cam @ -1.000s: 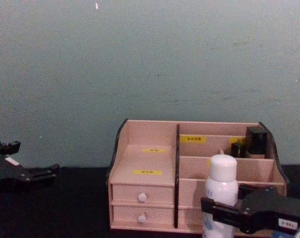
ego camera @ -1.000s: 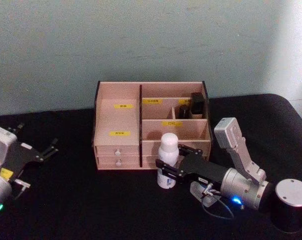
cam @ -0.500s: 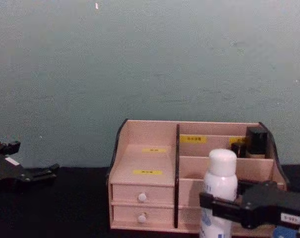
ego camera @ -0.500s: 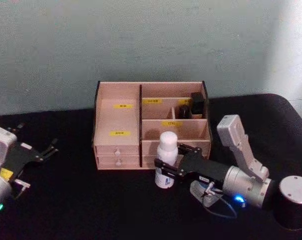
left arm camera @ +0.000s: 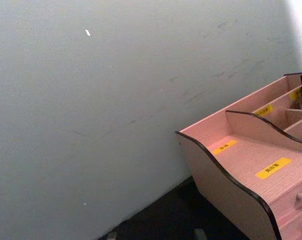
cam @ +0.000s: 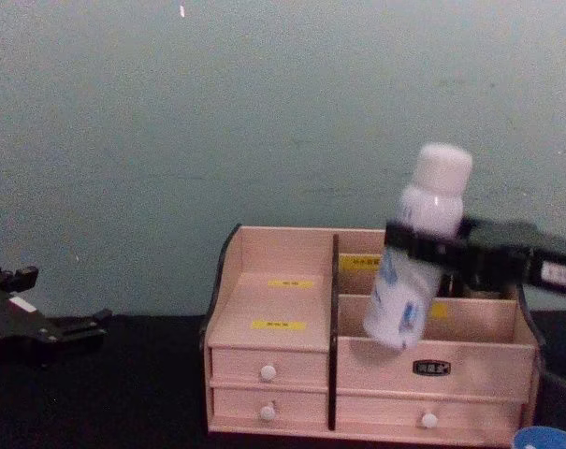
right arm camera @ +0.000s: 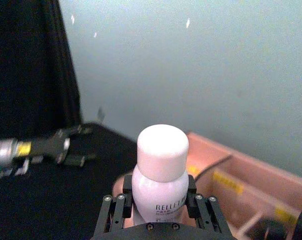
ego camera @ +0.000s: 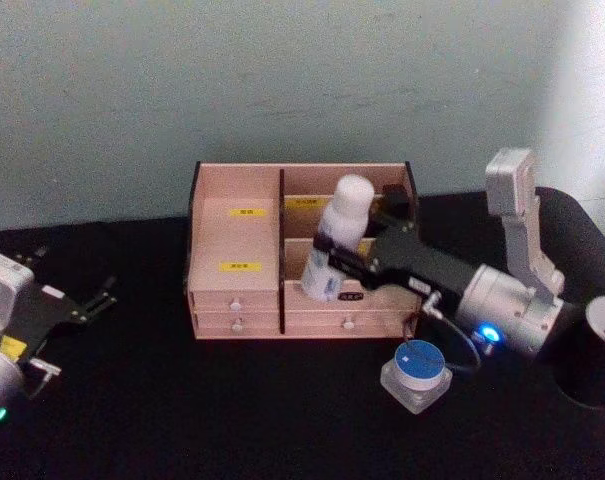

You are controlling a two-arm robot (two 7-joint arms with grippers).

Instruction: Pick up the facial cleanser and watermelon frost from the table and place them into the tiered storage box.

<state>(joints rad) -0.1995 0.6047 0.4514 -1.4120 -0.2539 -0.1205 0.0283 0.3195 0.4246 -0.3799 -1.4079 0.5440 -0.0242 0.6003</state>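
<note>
Right gripper (ego camera: 332,256) is clamping the facial cleanser (ego camera: 348,206) round its mid-body, holding it tilted in the air over the right-hand tiers of the tiered storage box (ego camera: 234,235). The bottle is probably rigid, slick and light, so gripping below the cap suits it. Small black bottles (ego camera: 393,205) are standing just behind the gripper, with pale pink dividers beneath. Watermelon frost (ego camera: 415,371) is waiting on the table under its forearm. Left gripper (ego camera: 104,293) is lying spread, well apart.
</note>
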